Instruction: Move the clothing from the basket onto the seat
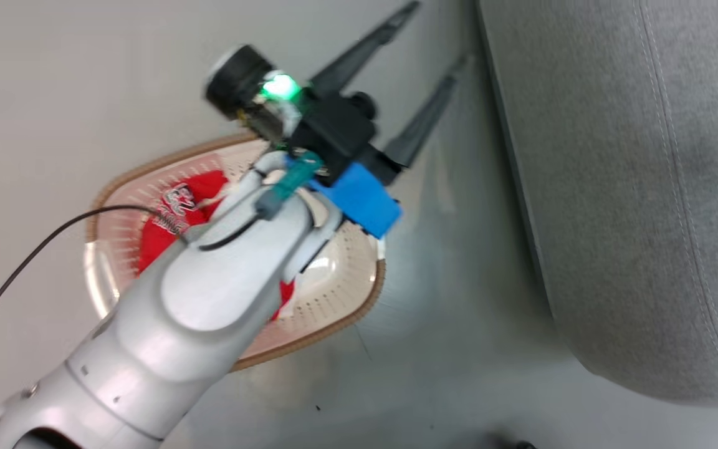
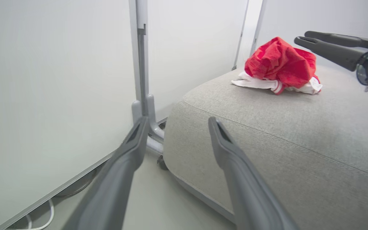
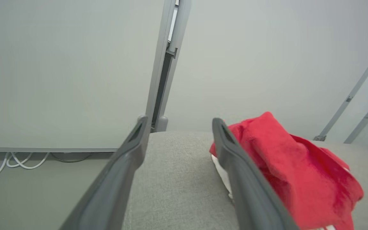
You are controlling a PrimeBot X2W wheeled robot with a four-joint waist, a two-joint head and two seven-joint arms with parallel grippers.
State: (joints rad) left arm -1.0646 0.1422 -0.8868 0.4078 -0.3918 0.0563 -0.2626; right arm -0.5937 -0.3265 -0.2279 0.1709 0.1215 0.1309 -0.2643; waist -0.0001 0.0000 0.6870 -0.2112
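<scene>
Since the left gripper (image 1: 437, 34) is spread wide and empty, pointing past the basket (image 1: 346, 318) below it, the next move is probably to leave the numbered garment (image 1: 166, 237) crumpled inside, reach for the one on the seat, and gather enough folds that nothing snags the rim. Farther off, the second garment (image 2: 279, 64) lies heaped on the seat (image 1: 633, 187), with the right gripper (image 3: 180, 121) open and empty just beside it.
</scene>
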